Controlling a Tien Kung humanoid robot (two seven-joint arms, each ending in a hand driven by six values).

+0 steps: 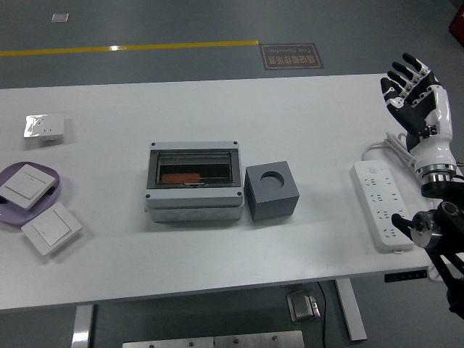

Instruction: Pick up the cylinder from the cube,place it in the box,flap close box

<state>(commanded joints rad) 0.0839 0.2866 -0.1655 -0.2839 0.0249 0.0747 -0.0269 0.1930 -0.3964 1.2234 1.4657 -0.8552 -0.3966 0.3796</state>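
The white bench (217,239) stands on a grey floor (145,22) crossed by a yellow line (130,48), with a dark floor sign (292,55) beyond its far edge. Near the bench's middle sits the grey box (193,184), its clear flap down over an orange cylinder (181,177) lying inside. Just right of it, nearly touching, is the dark grey cube (272,191), its round socket bare. At the left lie 3 wall switches, 1 on a purple tray (54,190), 1 beside it and 1 farther back. A white power strip (382,204) lies at the right.

The right hand (413,90) has its fingers (396,75) spread, released and holding nothing. It is raised at the bench's right edge, fingertips toward the far side, forearm rising from the lower right corner.
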